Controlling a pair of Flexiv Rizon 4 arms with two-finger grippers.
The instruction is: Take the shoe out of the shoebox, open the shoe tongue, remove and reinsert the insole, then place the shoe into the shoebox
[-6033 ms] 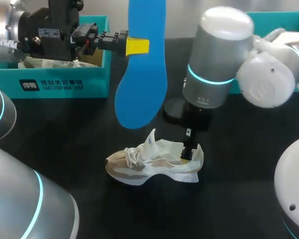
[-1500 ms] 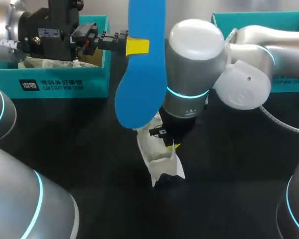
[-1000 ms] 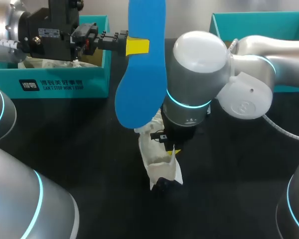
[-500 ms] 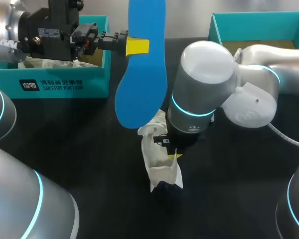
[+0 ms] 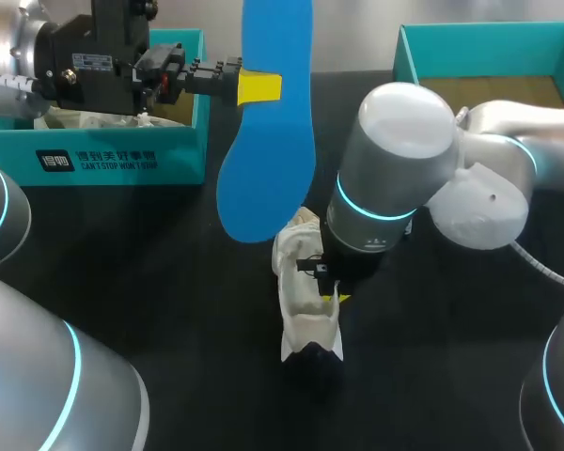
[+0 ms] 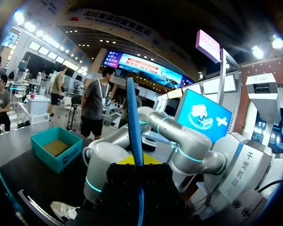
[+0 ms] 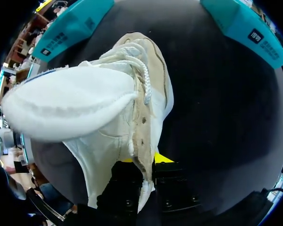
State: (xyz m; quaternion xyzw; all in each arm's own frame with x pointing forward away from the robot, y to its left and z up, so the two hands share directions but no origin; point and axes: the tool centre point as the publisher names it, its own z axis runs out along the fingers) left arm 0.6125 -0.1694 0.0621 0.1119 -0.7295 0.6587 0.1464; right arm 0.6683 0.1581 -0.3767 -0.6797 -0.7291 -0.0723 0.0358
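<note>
A white and beige shoe (image 5: 304, 299) lies on the black table (image 5: 122, 282), toe toward the far side. My right gripper (image 5: 335, 293) comes down at its heel collar. In the right wrist view the shoe (image 7: 104, 108) has its tongue lifted wide, and its collar wall runs between the right gripper (image 7: 148, 176) fingers, which pinch it. High above the table, my left gripper (image 5: 249, 87) is shut on the blue insole (image 5: 268, 160), which hangs upright over the shoe's toe. The left wrist view shows the insole (image 6: 133, 122) edge-on in the left gripper (image 6: 137, 164).
A teal shoebox (image 5: 122, 160) with paper inside stands at the far left, behind my left arm. A second teal box (image 5: 423, 52) stands at the far right. My right arm's thick elbow (image 5: 470, 202) hangs over the table's right half.
My right arm has shifted down and slightly left and nearer, dragging and turning the shoe with it. The left arm and the insole have stayed where they were.
</note>
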